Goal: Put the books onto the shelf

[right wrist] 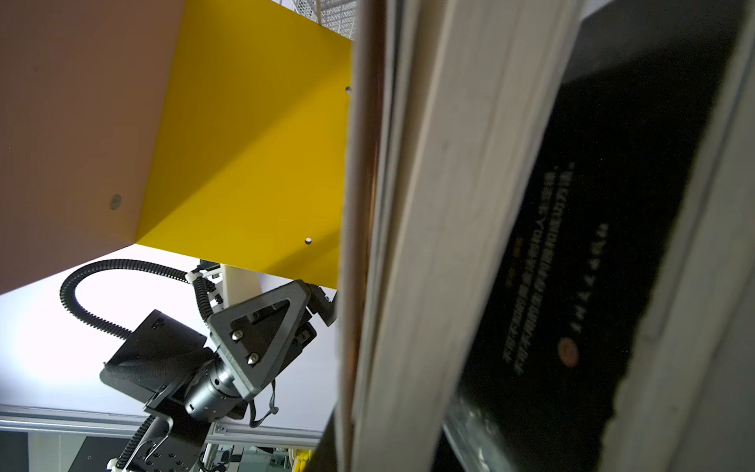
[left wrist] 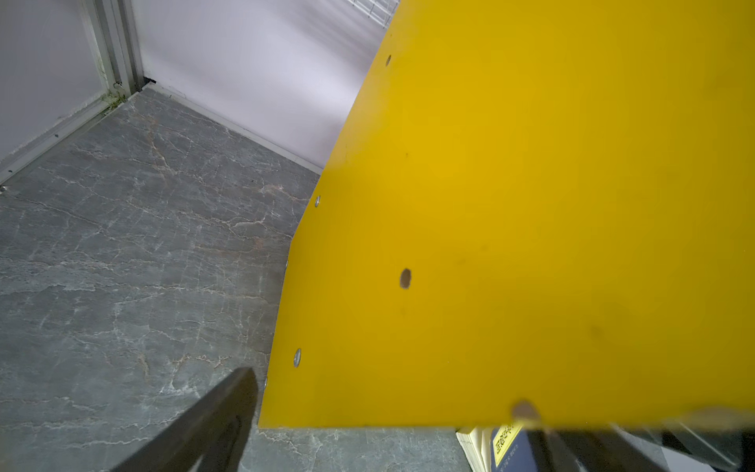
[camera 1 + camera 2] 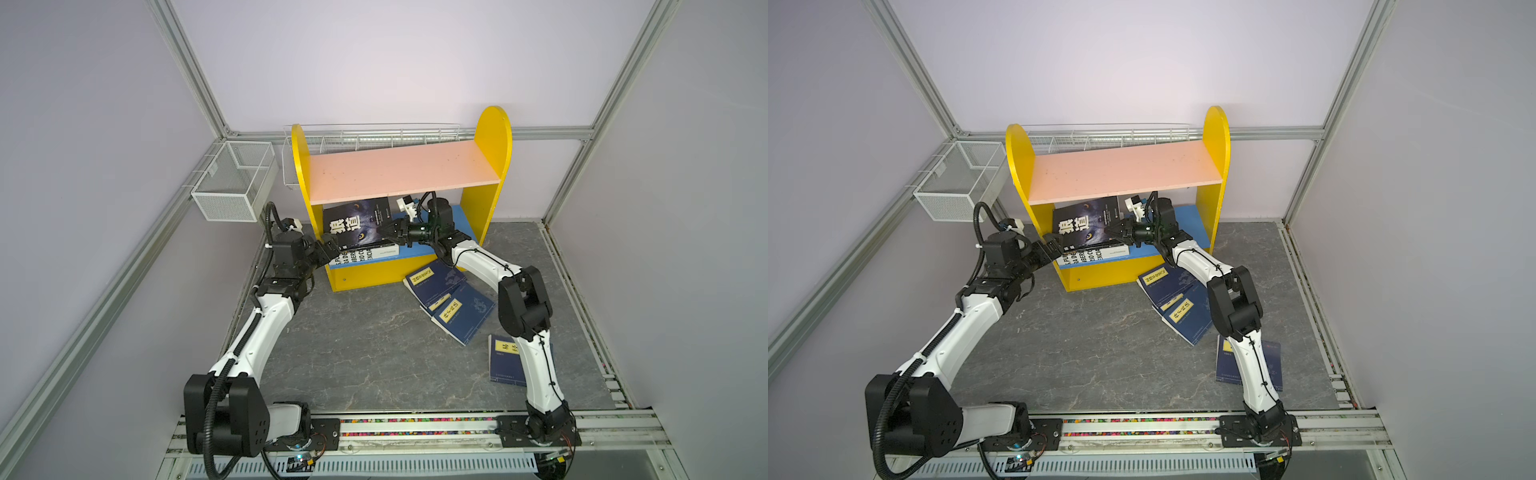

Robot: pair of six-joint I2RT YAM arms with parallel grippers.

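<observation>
Snugly — right gripper (image 3: 385, 229) nips black book (image 3: 353, 222) edge

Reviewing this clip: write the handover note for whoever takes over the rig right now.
Left tool: open, by the front edge of the left yellow side panel, gripping nothing.
Right tool: shut on the right edge of the black book, which tilts over the white book on the blue lower board.
Done: two books on the shelf, the black one not yet released.
To do: overlapping navy books and a lone navy book lie on the table; pink board holds none.
</observation>
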